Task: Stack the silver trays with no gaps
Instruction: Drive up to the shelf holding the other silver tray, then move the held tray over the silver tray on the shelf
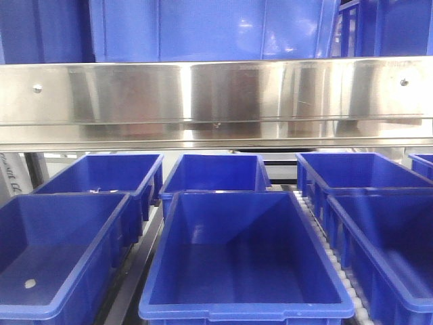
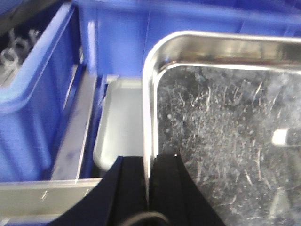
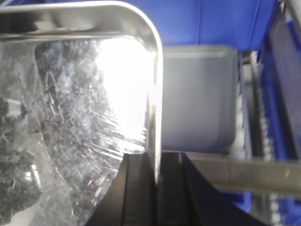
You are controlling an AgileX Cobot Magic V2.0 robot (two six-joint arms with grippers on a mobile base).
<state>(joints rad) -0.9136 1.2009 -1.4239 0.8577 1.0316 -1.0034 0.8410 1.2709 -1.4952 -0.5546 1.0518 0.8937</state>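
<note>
Gripping shiny rectangular stainless-steel tray (image 2: 221, 141) by 9 and 3 o'clock rims, left jaws and right jaws pinched shut; likely stiff, light, slippery.

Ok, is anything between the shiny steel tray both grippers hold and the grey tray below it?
Nothing visible. The shiny rectangular steel tray, clamped at its rim by the left gripper and right gripper, is above the dull grey tray, bare where it shows; the rest is hidden.
</note>
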